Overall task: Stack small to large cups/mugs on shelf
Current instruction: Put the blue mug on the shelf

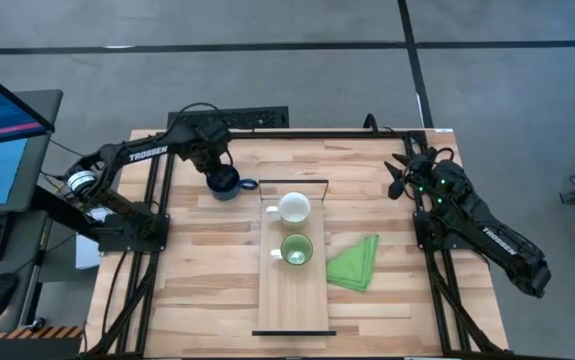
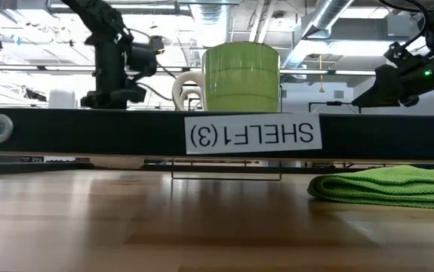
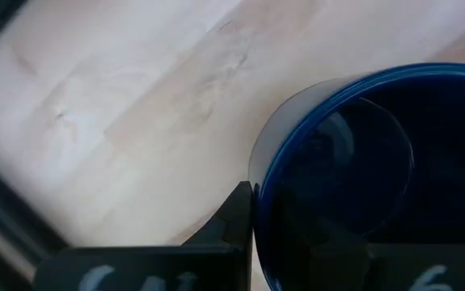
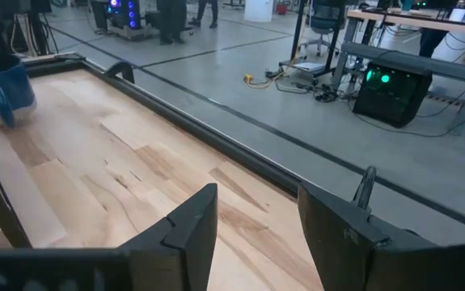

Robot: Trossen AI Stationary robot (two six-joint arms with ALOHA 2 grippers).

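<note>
The left gripper (image 1: pixel 219 172) clamps the dark blue mug (image 1: pixel 226 184) beside the shelf (image 1: pixel 292 300), which carries the white mug (image 1: pixel 294 208) and green mug (image 1: pixel 297 249), while the right gripper (image 1: pixel 399 176) waits open

On the shelf (image 1: pixel 292 300), bare plank lies at 6 o'clock from the green mug (image 1: pixel 296 249); white mug (image 1: pixel 293 208) blocks 12, cloth (image 1: pixel 354 264) lies at 3.

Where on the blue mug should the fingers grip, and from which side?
Best on the rim wall, from above: the blue mug stands upright with its mouth open, and its handle juts toward the shelf. The left gripper is already there, one finger outside the wall.
</note>
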